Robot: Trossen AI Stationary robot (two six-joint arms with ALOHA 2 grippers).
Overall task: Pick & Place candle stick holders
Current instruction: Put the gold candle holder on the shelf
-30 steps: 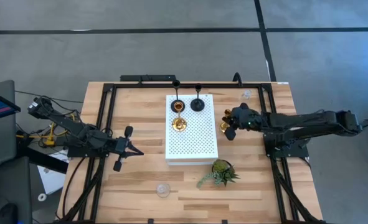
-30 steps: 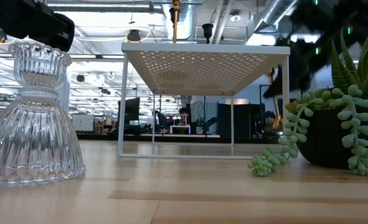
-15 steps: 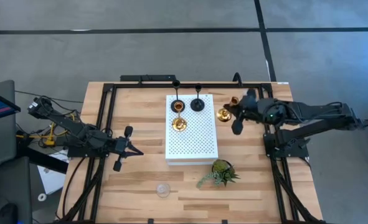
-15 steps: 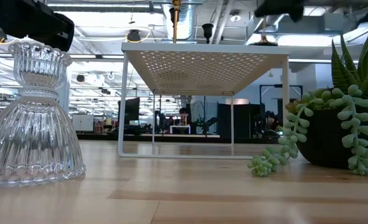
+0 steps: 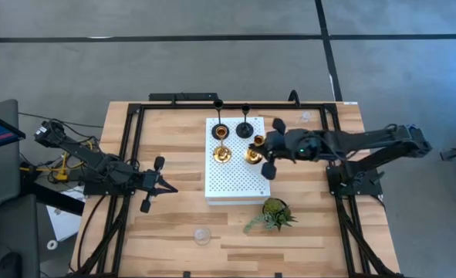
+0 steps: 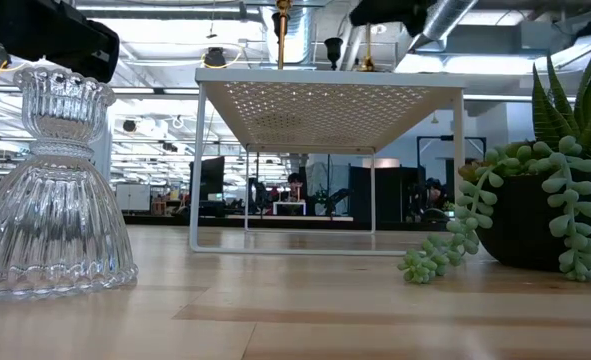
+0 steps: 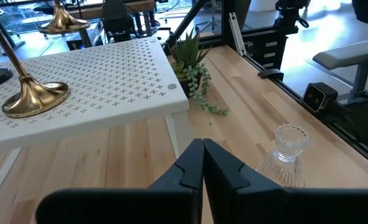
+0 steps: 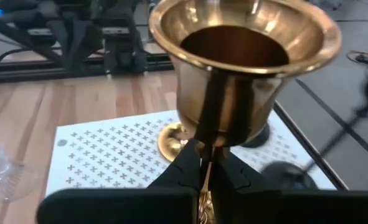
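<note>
gold holder [image 8: 243, 68] upright, stem vertical, pinched in right gripper [image 5: 265, 150] over the right edge of the white perforated board [image 5: 235, 181], just right of the gold holder already standing there [image 5: 223, 154]. drop spot lies straight below. left gripper [image 5: 166, 188] pinched tight on nothing, parked near the table's left edge. versus a second ago: right arm has carried the holder from the table beside the board to above it.

Open-plan lab: exposed ducts [image 6: 445, 15], desks

Grey floor [image 5: 212, 69] crossed by dark lines — exposed ceiling ducts [image 6: 445, 15] beyond.
</note>
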